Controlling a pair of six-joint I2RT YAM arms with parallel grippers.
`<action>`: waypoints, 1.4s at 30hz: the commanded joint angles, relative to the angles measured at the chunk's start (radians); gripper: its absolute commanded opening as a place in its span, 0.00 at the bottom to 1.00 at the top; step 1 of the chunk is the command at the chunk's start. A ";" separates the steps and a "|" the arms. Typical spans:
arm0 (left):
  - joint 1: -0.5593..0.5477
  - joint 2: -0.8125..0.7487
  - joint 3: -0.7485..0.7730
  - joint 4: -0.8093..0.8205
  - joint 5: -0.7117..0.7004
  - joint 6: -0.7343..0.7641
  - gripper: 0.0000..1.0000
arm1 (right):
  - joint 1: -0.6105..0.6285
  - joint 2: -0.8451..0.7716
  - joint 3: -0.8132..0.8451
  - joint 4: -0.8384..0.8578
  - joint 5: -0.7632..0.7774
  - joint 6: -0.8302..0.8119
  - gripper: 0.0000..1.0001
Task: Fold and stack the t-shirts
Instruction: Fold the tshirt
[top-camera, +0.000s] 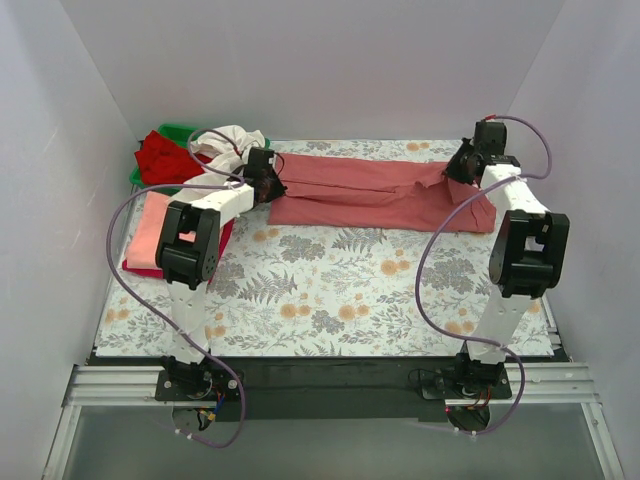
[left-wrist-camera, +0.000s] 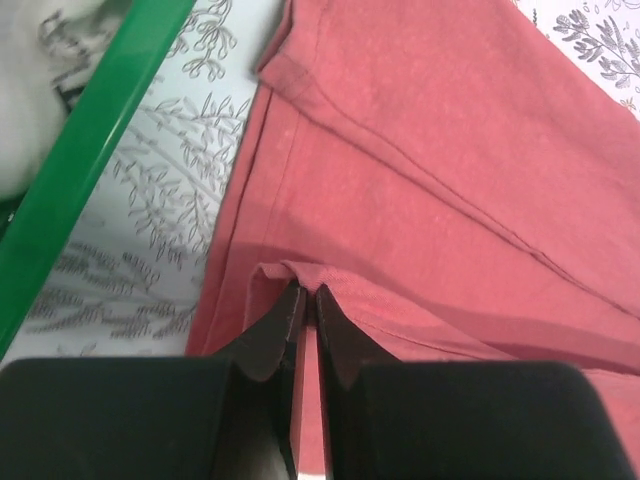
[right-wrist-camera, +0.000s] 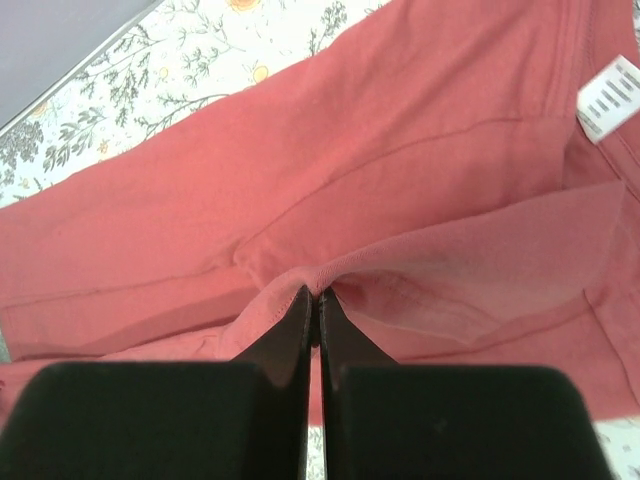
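Top external view: a green bin (top-camera: 178, 128) at the back left is filled with a red t-shirt (top-camera: 160, 158) and a cream-white t-shirt (top-camera: 228, 138). A dusty-rose t-shirt (top-camera: 370, 190), spread across the far side of the floral bench (top-camera: 330, 290), is pinched at its ends by the left end effector (top-camera: 272, 186) and the right end effector (top-camera: 455, 170). A folded salmon-pink t-shirt (top-camera: 150, 228) is laid at the left edge. The bench is enclosed by white walls (top-camera: 330, 60).

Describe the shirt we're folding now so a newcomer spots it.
On the floral table cover, look along the far edge, right of the green bin. The dusty-rose t-shirt lies stretched there, jaws pinching both ends; unlike the pink stack, it shows a white neck label.
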 joint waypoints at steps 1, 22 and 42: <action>0.013 0.030 0.075 -0.028 0.004 0.041 0.06 | 0.005 0.056 0.088 0.008 0.007 -0.002 0.01; -0.004 -0.054 0.081 0.010 0.209 0.072 0.91 | 0.030 0.164 0.256 -0.029 -0.070 -0.212 0.98; -0.031 0.030 -0.059 0.081 0.257 0.051 0.94 | 0.024 0.389 0.337 0.004 -0.061 -0.152 0.98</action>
